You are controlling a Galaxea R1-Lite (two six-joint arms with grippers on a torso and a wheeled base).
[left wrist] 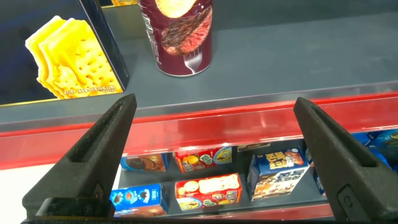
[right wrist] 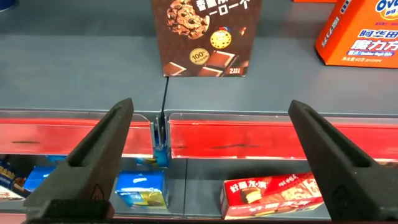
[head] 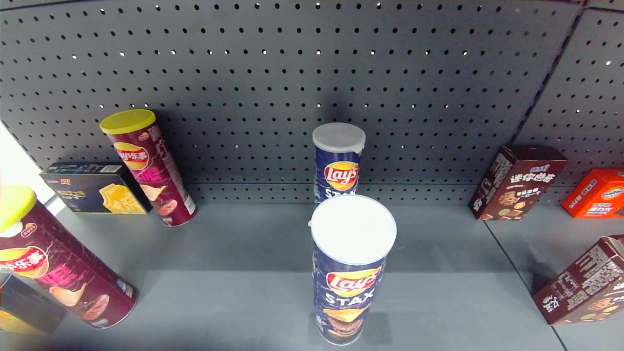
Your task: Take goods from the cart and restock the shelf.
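Blue chip can (head: 348, 287), white-lidded, stood upright on grey shelf (head: 234, 273), second can (head: 336, 170) set behind it, left gripper (left wrist: 214, 102) and right gripper (right wrist: 211, 106) held wide open, empty.

I lose the lower part of the rear blue can (head: 337, 165) behind the front blue can (head: 352, 273) at centre frame. The left edge clips the near maroon can (head: 63, 273), and the dark box (head: 24, 312) in the lower left corner is mostly hidden behind it. The right edge cuts off the orange box (head: 594, 195) and the lower brown box (head: 585, 285).
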